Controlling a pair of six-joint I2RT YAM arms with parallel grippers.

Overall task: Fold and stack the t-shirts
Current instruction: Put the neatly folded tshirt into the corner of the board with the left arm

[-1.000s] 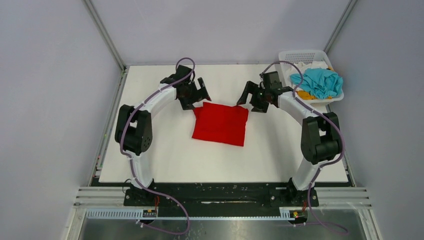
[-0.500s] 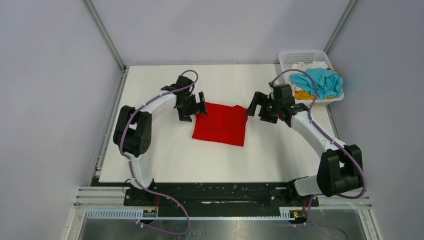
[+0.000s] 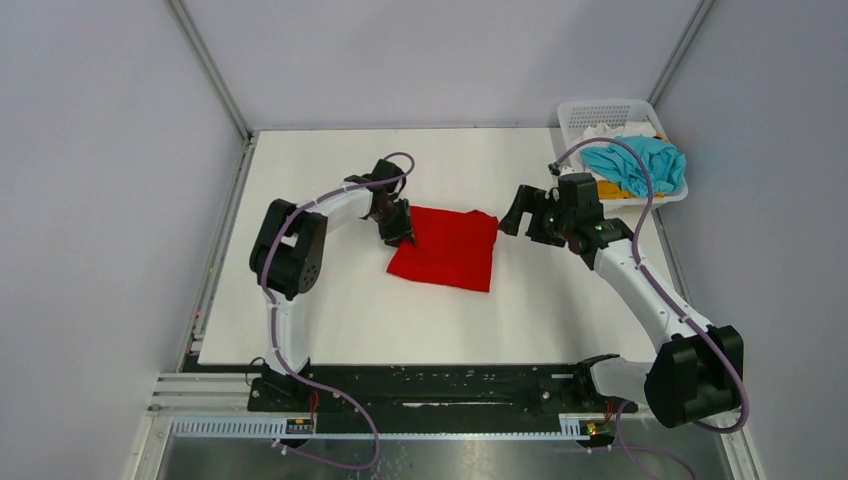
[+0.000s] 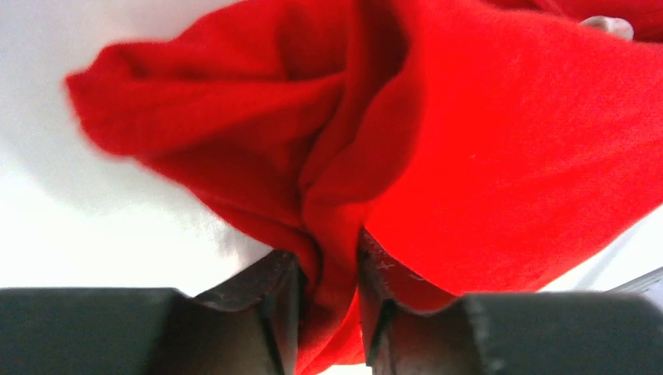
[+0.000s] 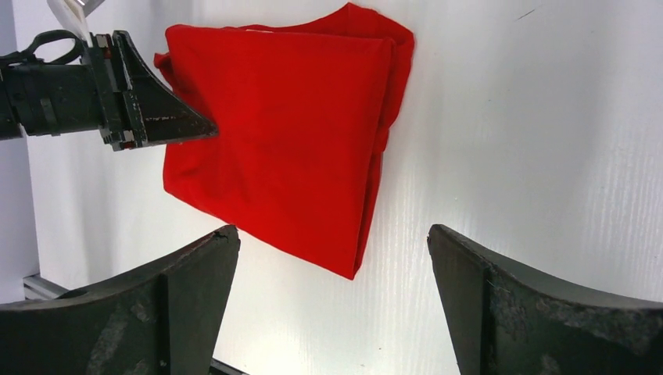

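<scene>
Work is only beginning: my left tool point(image 3: 405, 234) is pinching the 9 o'clock edge of the folded red shirt point(image 3: 447, 250) on the worktop point(image 3: 330, 300). My right tool point(image 3: 512, 212) is hanging open at 3 o'clock. Other shirts point(image 3: 633, 165) are waiting in the basket point(image 3: 600, 107) at 1 o'clock.

The fingers point(image 4: 262, 305) pinch a bunched fold of the red t-shirt point(image 4: 485, 156) — white table point(image 4: 94, 226) beneath.

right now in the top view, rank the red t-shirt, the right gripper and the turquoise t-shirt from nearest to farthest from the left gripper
From the left gripper:
1. red t-shirt, mid-table, with a fold at its left edge pinched in that gripper.
2. right gripper, open, just off the shirt's right edge.
3. turquoise t-shirt, heaped in the white basket at the far right corner.
</scene>
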